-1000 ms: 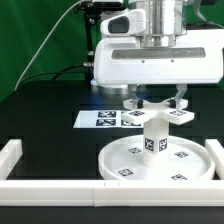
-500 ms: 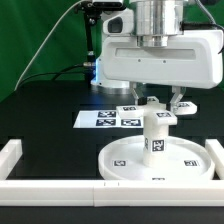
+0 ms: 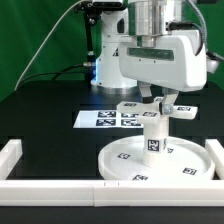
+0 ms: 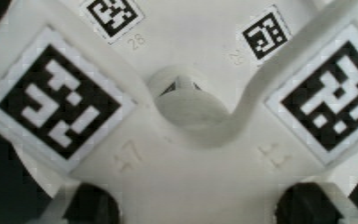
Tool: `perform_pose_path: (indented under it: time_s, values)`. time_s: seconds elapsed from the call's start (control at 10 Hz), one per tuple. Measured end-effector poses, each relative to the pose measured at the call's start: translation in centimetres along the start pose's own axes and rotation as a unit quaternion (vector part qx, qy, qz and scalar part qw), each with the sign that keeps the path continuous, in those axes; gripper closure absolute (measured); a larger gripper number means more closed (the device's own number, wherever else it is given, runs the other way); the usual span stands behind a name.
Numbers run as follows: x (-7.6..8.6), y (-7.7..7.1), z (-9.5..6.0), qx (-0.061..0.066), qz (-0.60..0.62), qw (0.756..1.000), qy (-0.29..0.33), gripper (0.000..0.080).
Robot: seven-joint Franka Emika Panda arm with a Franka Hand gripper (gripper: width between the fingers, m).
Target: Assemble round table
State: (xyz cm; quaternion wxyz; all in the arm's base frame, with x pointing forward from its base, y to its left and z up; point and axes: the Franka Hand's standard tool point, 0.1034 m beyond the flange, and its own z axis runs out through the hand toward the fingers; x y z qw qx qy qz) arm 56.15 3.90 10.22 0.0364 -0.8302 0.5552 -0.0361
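Exterior view: one large flat round white plastic disc point(image 3: 158, 160) lies on the black counter point(image 3: 50, 115), one short white cylindrical leg point(image 3: 153, 135) standing upright at its middle. One white X-shaped cross base point(image 3: 152, 109) sits atop the leg, clasped by the gripper point(image 3: 158, 100). The parts look light, stiff and slippery; grasping the base's arms seems safest. One marker board point(image 3: 100, 119) lies behind.

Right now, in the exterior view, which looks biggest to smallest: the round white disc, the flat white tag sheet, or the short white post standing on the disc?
1. Large flat round white disc
2. Thin flat white marker board, though it lies farther back, so unsure
3. Short white cylindrical leg
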Motion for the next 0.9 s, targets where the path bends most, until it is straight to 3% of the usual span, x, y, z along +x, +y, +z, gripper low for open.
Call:
perform_pose_path:
  time_s: [0.1, 0.2, 0.3, 0.6, 0.7, 0.9]
  values:
    - [0.0, 0.0, 0.0, 0.0, -0.005, 1.0, 0.0, 0.0363]
    - [0.0, 0.0, 0.1, -0.001, -0.006, 1.0, 0.0, 0.0235]
    - [-0.1, -0.1, -0.2, 0.001, -0.01, 1.0, -0.001, 0.0176]
    - [-0.8, -1.1, -4.6, 0.019, -0.035, 0.999, -0.02, 0.0151]
    - [-0.7, -1.4, -5.2, 0.024, -0.041, 0.999, -0.02, 0.0151]
    - [-0.7, -1.2, -4.7, 0.021, -0.041, 0.999, -0.019, 0.015]
